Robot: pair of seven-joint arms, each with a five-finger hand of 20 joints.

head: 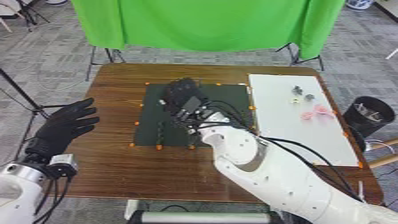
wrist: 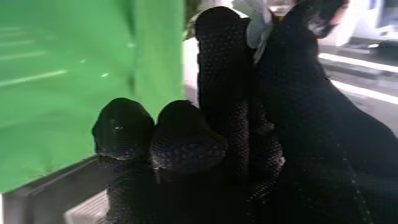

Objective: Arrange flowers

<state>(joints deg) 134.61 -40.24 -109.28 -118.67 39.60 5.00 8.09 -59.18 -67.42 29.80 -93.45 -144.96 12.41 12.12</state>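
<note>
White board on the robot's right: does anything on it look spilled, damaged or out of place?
Nothing stands out there. The white board lies flat on the table, with pink flowers and smaller grey and yellowish pieces close by on it. Fine damage to petals is too small to judge.
</note>
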